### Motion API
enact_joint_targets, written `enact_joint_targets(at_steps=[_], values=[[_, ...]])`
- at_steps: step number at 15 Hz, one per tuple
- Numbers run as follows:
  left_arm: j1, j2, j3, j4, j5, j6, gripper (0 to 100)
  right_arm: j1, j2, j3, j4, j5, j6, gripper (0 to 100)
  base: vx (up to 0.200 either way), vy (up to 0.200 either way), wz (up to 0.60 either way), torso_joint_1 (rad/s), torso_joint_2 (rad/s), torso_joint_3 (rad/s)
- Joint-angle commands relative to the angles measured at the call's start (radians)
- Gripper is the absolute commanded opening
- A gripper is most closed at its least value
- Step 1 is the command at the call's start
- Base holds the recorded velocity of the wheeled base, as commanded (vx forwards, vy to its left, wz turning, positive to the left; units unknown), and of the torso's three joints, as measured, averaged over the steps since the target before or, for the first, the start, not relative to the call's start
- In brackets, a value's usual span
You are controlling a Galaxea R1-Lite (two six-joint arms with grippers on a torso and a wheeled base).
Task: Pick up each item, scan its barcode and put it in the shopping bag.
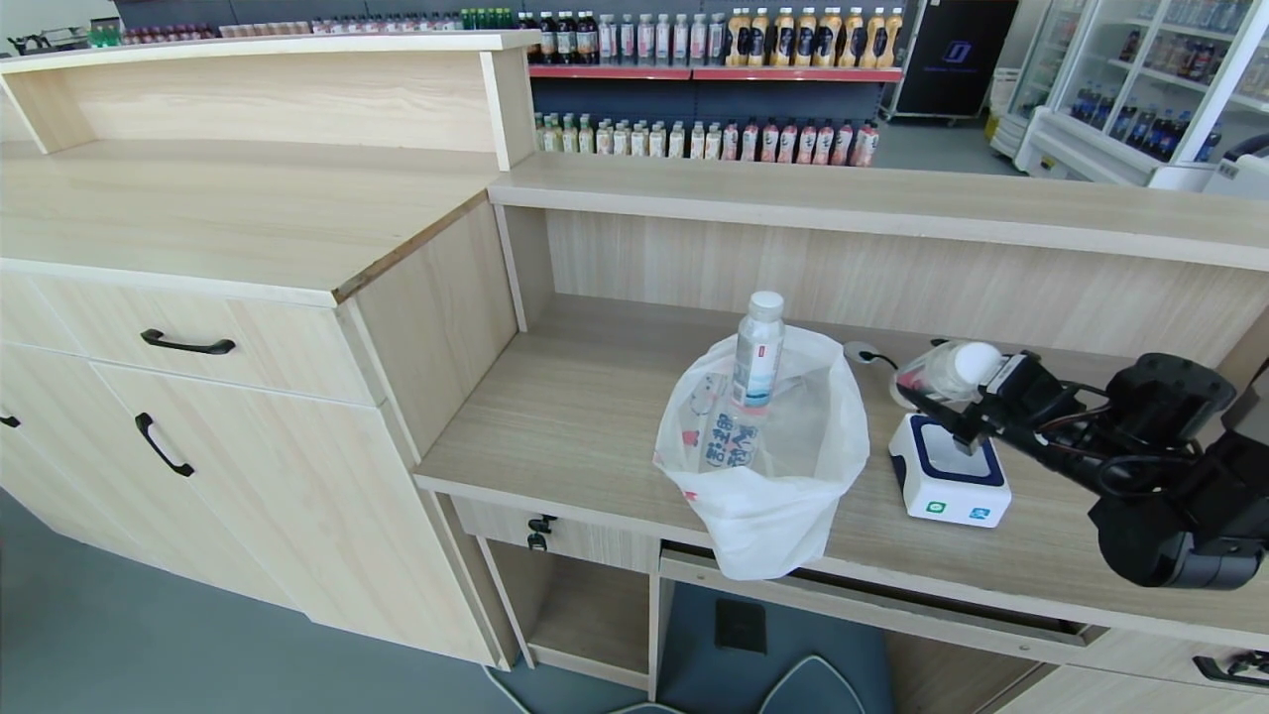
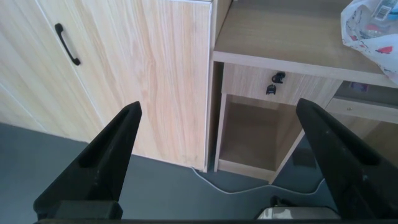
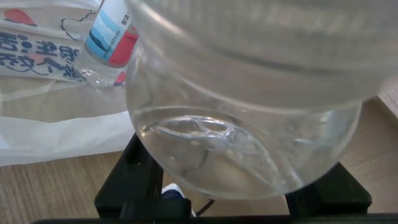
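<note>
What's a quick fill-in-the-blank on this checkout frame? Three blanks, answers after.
1. The right gripper holds a water bottle just above the white ____.
2. The shopping bag contains ____ other bottle.
3. The left gripper, down by the cabinet, has its fingers ____.

Missing words: scanner; one; open.
</note>
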Motion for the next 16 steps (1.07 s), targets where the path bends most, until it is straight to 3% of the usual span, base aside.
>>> enact_joint_targets(at_steps=[1, 16], values=[[0.000, 0.000, 0.000, 0.000, 0.000, 0.000, 100, -0.007, -0.006, 0.005, -0.001, 0.000, 0.000, 0, 0.000, 0.000, 0.00, 0.000, 0.00, 0.000], [0.000, 0.000, 0.000, 0.000, 0.000, 0.000, 100, -0.036, -0.013, 0.062, -0.001, 0.008, -0.035, 0, 0.000, 0.000, 0.00, 0.000, 0.00, 0.000]])
